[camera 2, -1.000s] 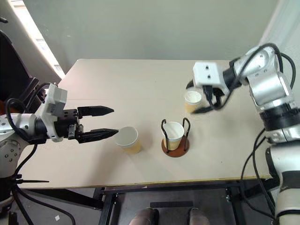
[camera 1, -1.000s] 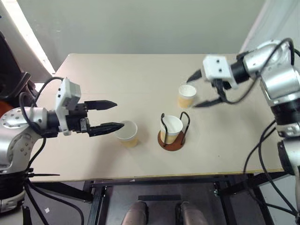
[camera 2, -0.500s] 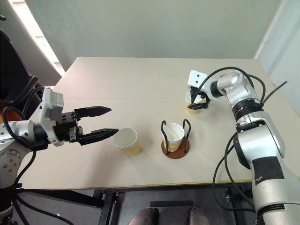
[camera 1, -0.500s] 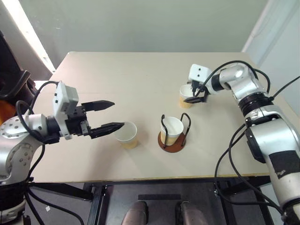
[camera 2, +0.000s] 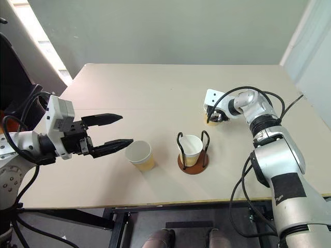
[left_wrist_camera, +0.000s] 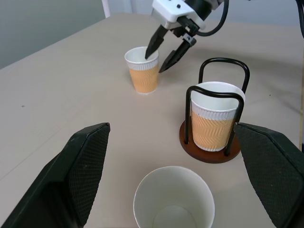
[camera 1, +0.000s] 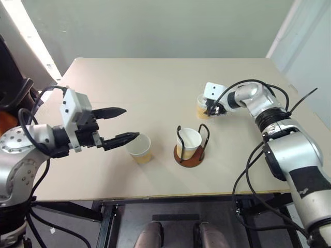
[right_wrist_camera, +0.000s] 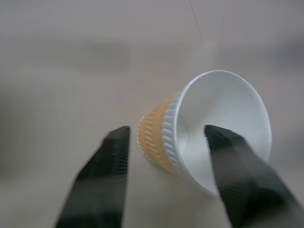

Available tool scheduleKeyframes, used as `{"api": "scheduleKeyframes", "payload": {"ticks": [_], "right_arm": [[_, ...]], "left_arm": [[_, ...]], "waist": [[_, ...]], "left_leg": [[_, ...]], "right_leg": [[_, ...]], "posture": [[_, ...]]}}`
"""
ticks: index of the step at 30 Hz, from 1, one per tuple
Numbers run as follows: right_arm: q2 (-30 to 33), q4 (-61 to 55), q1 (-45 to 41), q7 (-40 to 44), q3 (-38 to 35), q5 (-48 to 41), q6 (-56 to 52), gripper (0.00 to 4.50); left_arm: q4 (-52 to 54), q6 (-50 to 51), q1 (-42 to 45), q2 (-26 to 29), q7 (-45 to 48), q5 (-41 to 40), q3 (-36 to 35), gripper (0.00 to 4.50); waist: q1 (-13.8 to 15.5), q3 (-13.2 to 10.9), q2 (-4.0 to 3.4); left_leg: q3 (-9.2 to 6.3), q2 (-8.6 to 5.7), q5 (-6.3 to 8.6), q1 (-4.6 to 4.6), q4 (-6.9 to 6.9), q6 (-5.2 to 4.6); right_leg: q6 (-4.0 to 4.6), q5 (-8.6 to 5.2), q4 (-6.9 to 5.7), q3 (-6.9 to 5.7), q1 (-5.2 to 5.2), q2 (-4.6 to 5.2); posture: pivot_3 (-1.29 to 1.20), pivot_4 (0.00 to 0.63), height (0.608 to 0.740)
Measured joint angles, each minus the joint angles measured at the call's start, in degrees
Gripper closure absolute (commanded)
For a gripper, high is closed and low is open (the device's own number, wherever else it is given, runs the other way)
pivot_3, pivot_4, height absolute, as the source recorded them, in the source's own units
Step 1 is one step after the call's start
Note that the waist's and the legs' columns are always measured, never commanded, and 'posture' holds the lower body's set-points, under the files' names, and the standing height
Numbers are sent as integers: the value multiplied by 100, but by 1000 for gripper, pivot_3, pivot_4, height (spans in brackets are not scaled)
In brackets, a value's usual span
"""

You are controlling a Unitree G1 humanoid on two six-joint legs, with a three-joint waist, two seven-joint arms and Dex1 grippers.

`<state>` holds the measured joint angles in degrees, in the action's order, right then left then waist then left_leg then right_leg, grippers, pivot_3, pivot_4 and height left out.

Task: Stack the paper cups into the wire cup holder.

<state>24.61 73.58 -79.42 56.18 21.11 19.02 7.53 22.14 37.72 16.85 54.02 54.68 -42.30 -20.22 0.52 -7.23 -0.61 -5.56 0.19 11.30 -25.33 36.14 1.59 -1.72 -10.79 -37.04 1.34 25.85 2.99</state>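
Right tool (left_wrist_camera: 164, 45) part-open astride the far paper cup's (left_wrist_camera: 142, 70) rim, not yet gripping; next: close, lift.

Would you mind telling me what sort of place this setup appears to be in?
Probably a robotics lab or test room: a plain beige table on a black metal frame, bare grey-green walls, and loose cabling.

Tan zigzag-embossed cups (left_wrist_camera: 143, 70) — white inside, seemingly.
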Motion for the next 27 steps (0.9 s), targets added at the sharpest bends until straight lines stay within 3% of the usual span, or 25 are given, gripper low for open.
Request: {"api": "scheduleKeyframes", "payload": {"ticks": [4,5,12,17,22,27], "right_arm": [[-3,13,0,-5,-3,53,35,4391],[-3,15,0,-3,-3,60,39,4475],[67,1,-2,151,-21,82,174,4475],[465,-682,-59,1410,-277,-301,346,4475],[1067,-3136,64,3161,-546,-1267,-191,4475],[1545,-5022,566,3595,-394,-1987,-938,4475]], "left_arm": [[0,0,1,21,-4,2,4,0],[0,0,3,24,-4,2,10,0],[-14,-1,82,58,35,5,108,0],[-45,-2,245,95,167,-139,61,0],[-228,-10,255,196,394,-157,-46,0],[-295,-4,259,277,649,-260,-31,0]], "waist": [[-1,0,0],[0,0,0],[1,0,0],[-4,-2,-1],[-24,-1,-1],[-25,0,3]], "left_leg": [[0,0,6,0,0,10],[0,0,6,0,0,10],[0,0,8,-1,0,13],[1,0,8,-5,0,14],[1,16,-1,-5,-1,3],[-3,24,-4,15,2,6]], "right_leg": [[-1,1,1,0,0,0],[-3,2,1,-1,0,0],[-4,3,1,-2,0,0],[-3,2,4,-4,0,-1],[26,-16,8,-12,-3,-16],[65,-39,4,-14,-24,-24]], "posture": [[0,150,740],[0,150,740],[0,150,740],[0,150,740],[0,150,740],[0,150,740]]}}
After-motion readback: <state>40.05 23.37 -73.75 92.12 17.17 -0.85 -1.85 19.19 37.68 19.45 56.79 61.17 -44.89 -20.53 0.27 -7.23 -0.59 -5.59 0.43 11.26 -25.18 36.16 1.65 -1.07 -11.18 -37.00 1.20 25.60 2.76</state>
